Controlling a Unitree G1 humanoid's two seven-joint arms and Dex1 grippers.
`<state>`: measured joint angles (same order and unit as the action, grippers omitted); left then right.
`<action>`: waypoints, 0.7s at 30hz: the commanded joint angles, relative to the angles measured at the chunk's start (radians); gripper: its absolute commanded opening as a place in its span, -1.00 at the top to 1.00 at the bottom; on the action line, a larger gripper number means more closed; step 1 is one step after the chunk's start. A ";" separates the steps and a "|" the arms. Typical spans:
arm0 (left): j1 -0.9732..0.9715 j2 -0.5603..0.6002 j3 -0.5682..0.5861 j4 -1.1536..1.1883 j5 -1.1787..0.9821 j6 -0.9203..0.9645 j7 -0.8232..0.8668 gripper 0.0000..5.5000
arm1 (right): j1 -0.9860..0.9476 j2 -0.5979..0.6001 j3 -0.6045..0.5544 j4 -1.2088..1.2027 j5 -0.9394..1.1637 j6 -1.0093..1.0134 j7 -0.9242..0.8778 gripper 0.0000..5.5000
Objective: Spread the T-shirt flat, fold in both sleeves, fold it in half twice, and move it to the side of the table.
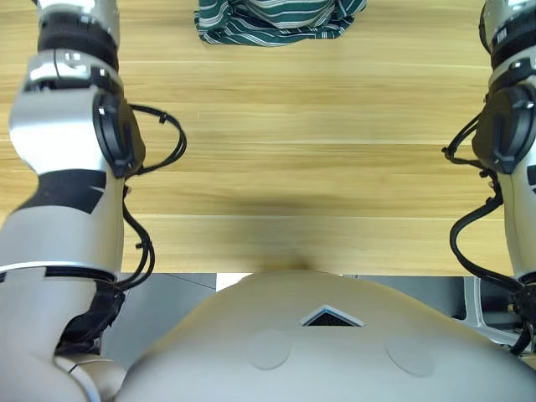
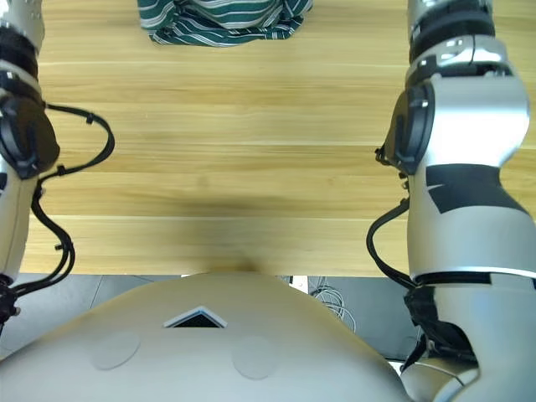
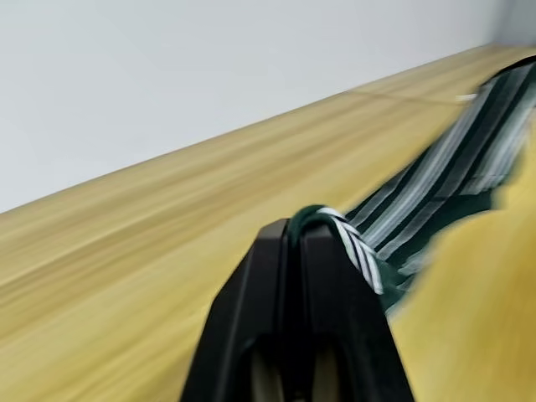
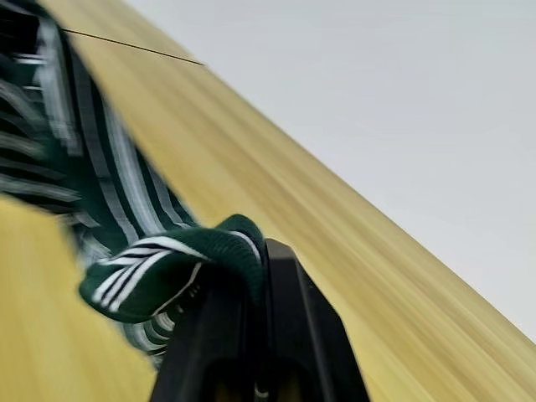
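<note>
A dark green T-shirt with white stripes (image 1: 272,21) lies bunched at the far middle of the wooden table (image 1: 293,167), its far part cut off by the eye views' upper edge. In the left wrist view my left gripper (image 3: 303,230) is shut on a fold of the T-shirt (image 3: 435,180), and the cloth trails away from it over the table. In the right wrist view my right gripper (image 4: 251,255) is shut on another fold of the T-shirt (image 4: 146,272), with striped cloth stretching off beside it. Both arms reach forward along the table's left and right sides.
The table's near edge (image 1: 335,273) runs just in front of me, with grey floor and a white frame (image 1: 481,314) below it at the right. A pale wall (image 3: 209,75) stands behind the table's far edge.
</note>
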<state>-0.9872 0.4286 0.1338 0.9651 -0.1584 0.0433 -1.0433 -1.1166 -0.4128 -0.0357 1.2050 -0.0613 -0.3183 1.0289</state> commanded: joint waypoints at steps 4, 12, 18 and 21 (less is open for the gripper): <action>1.201 0.206 0.144 -1.210 -0.376 0.141 -0.397 1.00 | 1.007 -0.327 -0.126 -0.951 0.380 -0.002 0.499 0.99; 1.544 0.118 -0.067 -0.993 0.094 -0.318 -0.160 1.00 | 1.501 -0.321 -0.048 -1.199 0.168 -0.065 0.321 0.99; 1.642 0.164 -0.083 -0.974 0.260 -0.443 0.059 0.92 | 1.644 -0.365 -0.060 -1.315 0.147 -0.012 0.220 0.60; 1.707 0.194 -0.067 -1.053 0.214 -0.431 0.086 0.72 | 1.649 -0.400 -0.112 -1.325 0.225 0.004 0.221 0.38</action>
<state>0.6269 0.5654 0.0552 -0.0930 -0.0217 -0.4626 -0.9616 0.5356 -0.7699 -0.0935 -0.1082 0.1139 -0.3306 1.2522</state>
